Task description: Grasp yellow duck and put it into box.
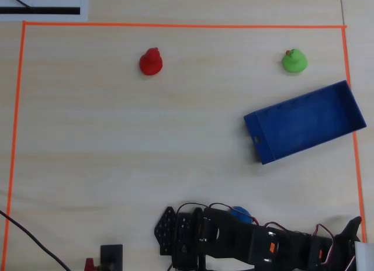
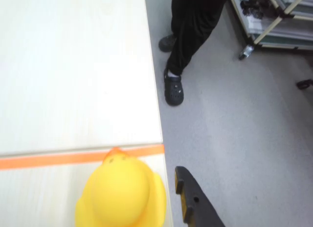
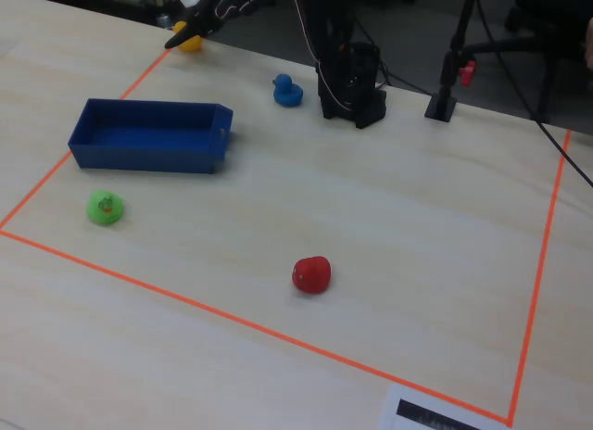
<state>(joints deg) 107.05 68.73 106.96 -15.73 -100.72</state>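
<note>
The yellow duck (image 2: 121, 193) fills the bottom of the wrist view, orange beak pointing up, standing just inside the orange tape near the table's corner. One black finger (image 2: 193, 203) shows to its right, a small gap away; the other finger is hidden. In the fixed view my gripper (image 3: 185, 33) reaches over the duck (image 3: 190, 44) at the far left corner and looks open around it. The overhead view does not show the duck. The dark-blue box (image 1: 304, 122) lies empty at the right, and at the left in the fixed view (image 3: 148, 133).
A red duck (image 1: 151, 62), a green duck (image 1: 294, 61) and a blue duck (image 3: 287, 91) stand on the table. Orange tape (image 2: 58, 157) marks the work area. The table edge runs right beside the yellow duck. A person's leg and shoe (image 2: 173, 87) stand on the floor beyond.
</note>
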